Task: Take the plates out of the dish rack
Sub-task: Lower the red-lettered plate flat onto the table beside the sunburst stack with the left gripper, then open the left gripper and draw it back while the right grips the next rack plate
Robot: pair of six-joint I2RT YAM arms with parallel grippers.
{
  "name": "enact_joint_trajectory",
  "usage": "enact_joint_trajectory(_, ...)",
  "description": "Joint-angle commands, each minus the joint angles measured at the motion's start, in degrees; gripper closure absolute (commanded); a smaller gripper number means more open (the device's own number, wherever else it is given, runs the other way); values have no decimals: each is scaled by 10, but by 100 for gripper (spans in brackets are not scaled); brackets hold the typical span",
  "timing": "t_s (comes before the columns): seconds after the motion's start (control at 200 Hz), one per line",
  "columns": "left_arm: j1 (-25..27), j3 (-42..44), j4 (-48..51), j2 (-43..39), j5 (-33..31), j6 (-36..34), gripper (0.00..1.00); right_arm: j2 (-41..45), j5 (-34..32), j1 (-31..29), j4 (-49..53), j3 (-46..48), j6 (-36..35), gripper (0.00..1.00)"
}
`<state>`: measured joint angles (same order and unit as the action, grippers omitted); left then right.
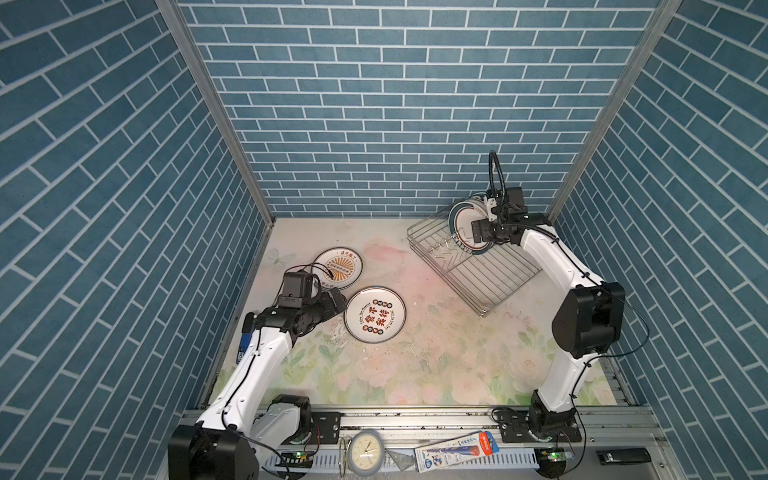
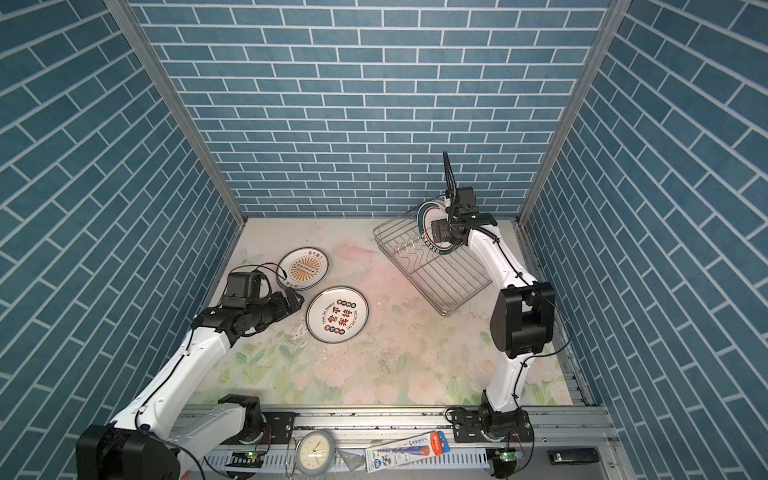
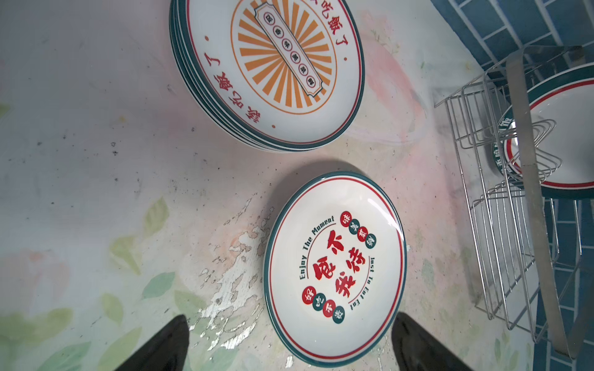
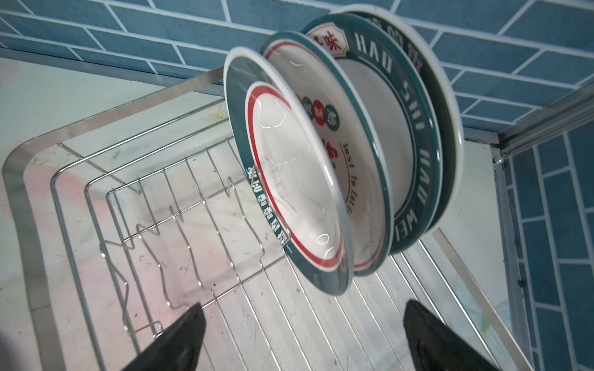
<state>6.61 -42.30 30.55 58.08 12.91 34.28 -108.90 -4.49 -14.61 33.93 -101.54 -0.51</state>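
Right gripper (image 4: pixel 302 321): jaws spread wide, nothing between them. It is poised low over the wire floor of the dish rack (image 4: pixel 29 225), just short of the standing plates (image 4: pixel 369 128). No contact visible.

Standing plates: four, on edge, packed together at the far end of the rack, near the back wall (image 1: pixel 395 124).
- Front plate (image 4: pixel 289 180): wide green lettered rim, red ring, white centre. It rests against one of the prongs (image 4: pixel 180 218).
- Second: red characters, narrow green edge.
- Third: green rim reading "HAO SHI HAO WEI".
- Fourth: mostly hidden behind the third.

Rack sits at far right of the table (image 1: pixel 415 365), skewed to the table's edges.

Left gripper (image 1: pixel 338 301): jaws also wide, empty, low over the table at left. It is just beside the left rim of the lone plate (image 1: pixel 375 314), which lies flat and carries red characters and "Enjoy The Moment". In the left wrist view that rim lies between the fingers; cannot tell whether they touch.

Sunburst stack (image 1: pixel 337 268): several plates lying flat, orange sunburst on top, just far of the left gripper. It is close to the lone plate but apart from it, and well apart from the rack.

Clock (image 1: pixel 365 453): on the near rail, off the table.
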Motion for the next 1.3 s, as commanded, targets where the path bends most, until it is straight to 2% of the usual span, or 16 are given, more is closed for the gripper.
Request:
enact_joint_trajectory(0.0,-2,-1,-10,-11,-24,2,1,-27,15,1,26,-48,-50,7)
enact_joint_trajectory(0.235,-2,-22,-7,13,-18,-12,1,-62,20,4,22,-79,-46,19)
enact_joint_trajectory(0.335,-2,-25,-11,22,-15,-13,1,-69,13,4,10,-82,-45,32)
enact_joint_trajectory(0.43,-2,-28,-12,27,-13,-16,1,-77,9,5,6,-90,-46,37)
enact_joint_trajectory(0.735,-2,-33,-3,23,-18,-21,1,-106,8,10,-13,-103,-71,44)
enact_joint_trajectory(0.945,-2,-41,1,31,7,-26,1,-112,-1,11,-60,-80,-95,54)
enact_joint_trajectory(1.11,-2,-43,3,28,3,-27,1,-103,-1,11,-110,-42,-104,62)
enact_joint_trajectory(1.295,-2,-52,18,26,7,-35,1,-106,-1,11,-143,-16,-117,62)
